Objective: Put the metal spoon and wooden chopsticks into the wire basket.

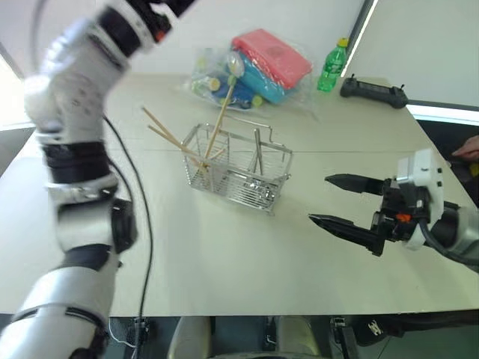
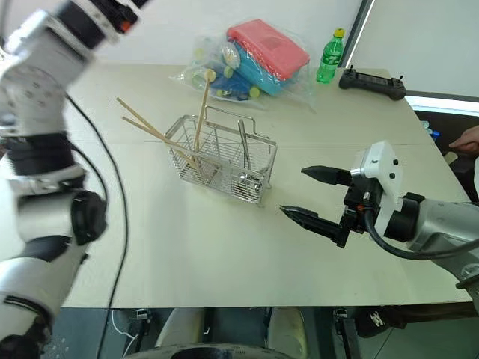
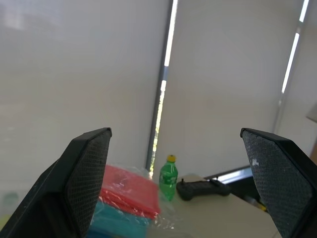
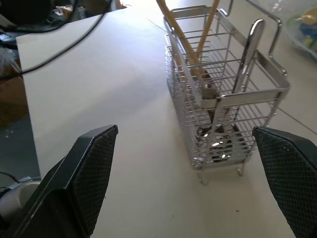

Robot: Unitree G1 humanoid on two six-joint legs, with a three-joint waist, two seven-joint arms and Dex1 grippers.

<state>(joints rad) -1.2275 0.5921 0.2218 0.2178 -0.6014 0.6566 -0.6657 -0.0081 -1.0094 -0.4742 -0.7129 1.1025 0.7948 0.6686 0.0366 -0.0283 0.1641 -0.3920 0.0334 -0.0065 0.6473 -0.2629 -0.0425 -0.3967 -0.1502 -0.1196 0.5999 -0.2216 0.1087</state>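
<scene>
Here both jaws stand wide and empty, right gripper (image 1: 337, 200) beside the basket (image 2: 254, 179), left gripper (image 3: 173, 188) raised; inside, the spoon (image 4: 247, 54) looks slick and stiff, the light chopsticks (image 1: 176, 140) best pinched mid-length.

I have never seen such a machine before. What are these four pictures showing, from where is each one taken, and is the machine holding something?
This is a humanoid robot with two arms, each ending in a gripper of two black fingers. Two pictures come from cameras in its head, looking down over a pale table. The other two come from cameras on its wrists, looking along the fingers.

On the table stands a wire basket holding the wooden chopsticks and the metal spoon. Behind it lie a clear bag of colourful items, a green bottle and a black controller.

The right gripper and the left gripper are both open and hold nothing.
</scene>
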